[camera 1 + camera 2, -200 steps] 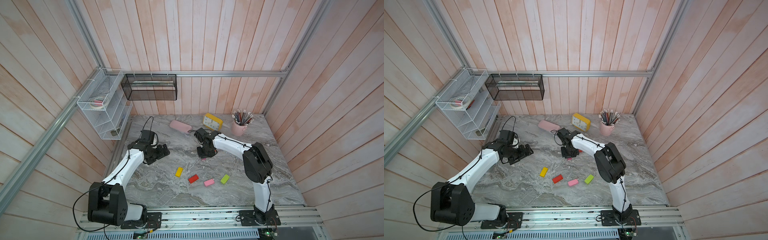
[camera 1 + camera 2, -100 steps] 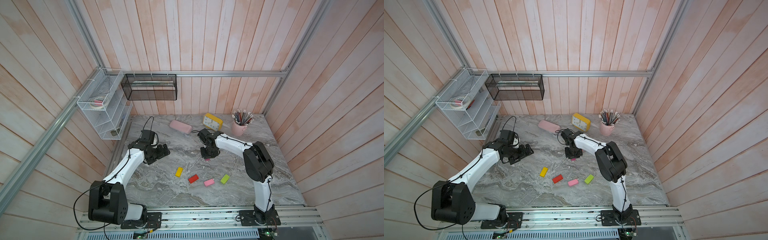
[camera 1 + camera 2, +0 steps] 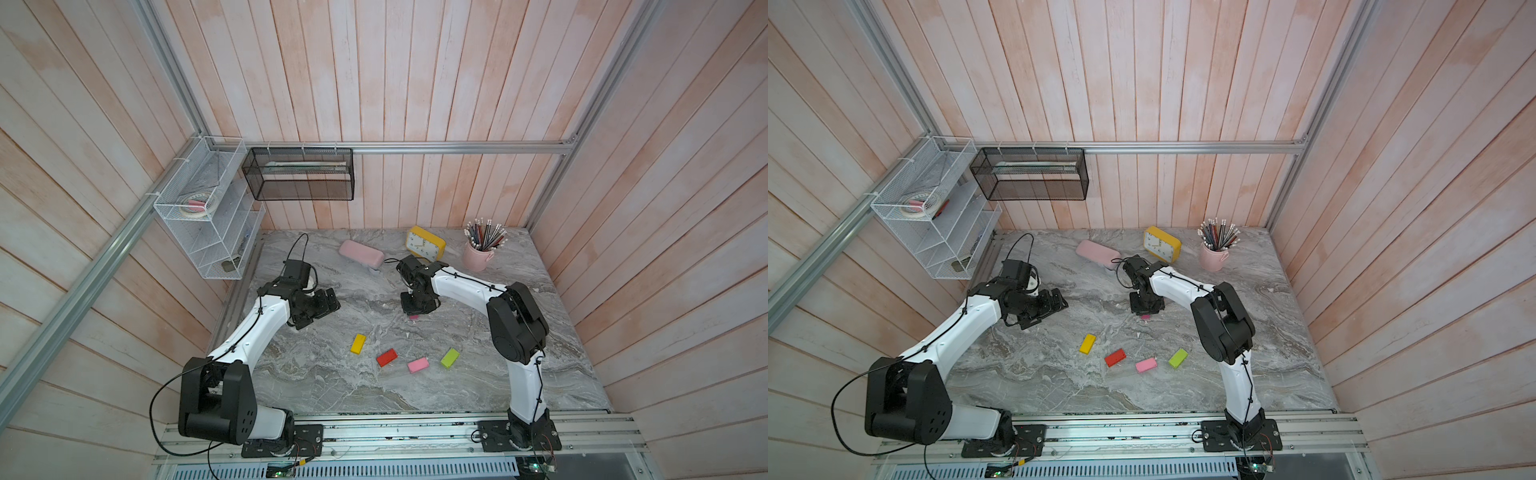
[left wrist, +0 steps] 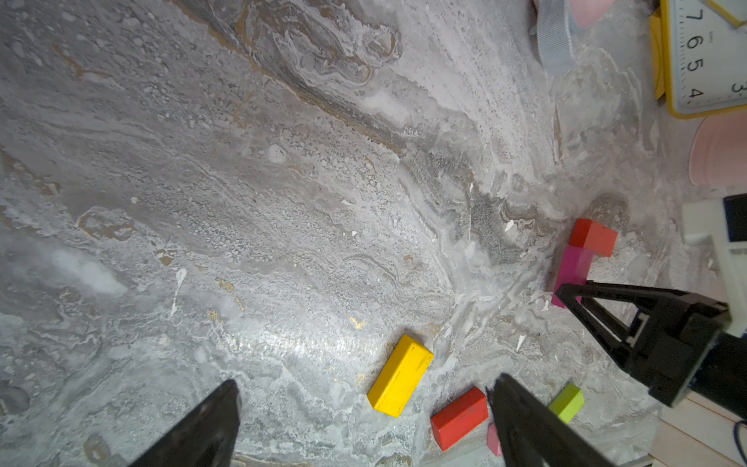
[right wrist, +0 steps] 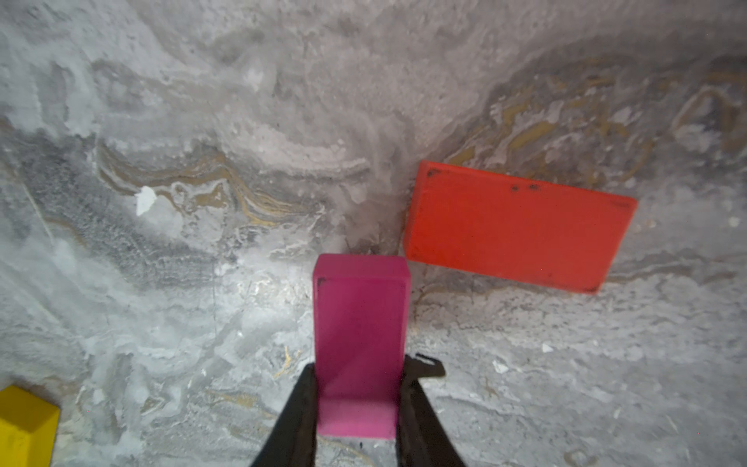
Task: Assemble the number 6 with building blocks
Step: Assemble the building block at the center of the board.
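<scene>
Since a second ago the right gripper [image 5: 364,364] has shifted slightly right. It clamps the magenta block [image 5: 359,323] mid-table, far corner meeting the red block [image 5: 517,226]. This looks like placing the 6's second piece. Next it should release cleanly, then perhaps fetch the yellow block [image 3: 358,344]. At left, the left gripper [image 4: 366,380] hangs open.

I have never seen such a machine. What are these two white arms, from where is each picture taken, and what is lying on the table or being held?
These are two robot arms, a left arm and a right arm, on a marble table. Two pictures look down from above; two come from cameras on the wrists. The right fingers are shut on a magenta block, beside a red block. The left fingers are open and empty. A yellow block, a second red block, a light pink block and a lime green block lie loose.
</scene>
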Tool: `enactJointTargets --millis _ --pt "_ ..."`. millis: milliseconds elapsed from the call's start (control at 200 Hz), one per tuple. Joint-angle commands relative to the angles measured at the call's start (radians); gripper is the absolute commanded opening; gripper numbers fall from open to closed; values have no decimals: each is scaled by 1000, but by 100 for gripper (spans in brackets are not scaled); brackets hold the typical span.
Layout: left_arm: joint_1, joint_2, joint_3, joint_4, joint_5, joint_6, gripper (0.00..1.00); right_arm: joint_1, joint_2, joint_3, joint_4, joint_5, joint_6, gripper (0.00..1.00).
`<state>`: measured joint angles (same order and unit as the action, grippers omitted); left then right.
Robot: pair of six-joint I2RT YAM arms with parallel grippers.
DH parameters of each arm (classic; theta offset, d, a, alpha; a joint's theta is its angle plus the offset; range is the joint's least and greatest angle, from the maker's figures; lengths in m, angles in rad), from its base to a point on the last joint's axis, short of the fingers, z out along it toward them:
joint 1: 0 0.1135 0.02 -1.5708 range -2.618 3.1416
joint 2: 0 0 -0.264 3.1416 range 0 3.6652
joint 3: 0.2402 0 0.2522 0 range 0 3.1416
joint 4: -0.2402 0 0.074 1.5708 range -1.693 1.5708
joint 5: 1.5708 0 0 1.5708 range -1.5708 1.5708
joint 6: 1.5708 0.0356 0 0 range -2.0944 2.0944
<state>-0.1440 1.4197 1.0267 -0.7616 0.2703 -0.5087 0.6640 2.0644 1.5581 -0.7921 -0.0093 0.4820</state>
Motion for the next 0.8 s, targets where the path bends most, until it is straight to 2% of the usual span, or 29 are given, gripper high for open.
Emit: enactJointTargets --millis 0,460,795 --pt "5 18 30 19 3 2 98 3 -5 11 -6 -1 -4 26" --pt "11 51 65 7 5 31 98 2 68 89 -27 -8 40 26" --pt "24 67 85 -1 15 53 98 2 84 87 -45 11 85 27"
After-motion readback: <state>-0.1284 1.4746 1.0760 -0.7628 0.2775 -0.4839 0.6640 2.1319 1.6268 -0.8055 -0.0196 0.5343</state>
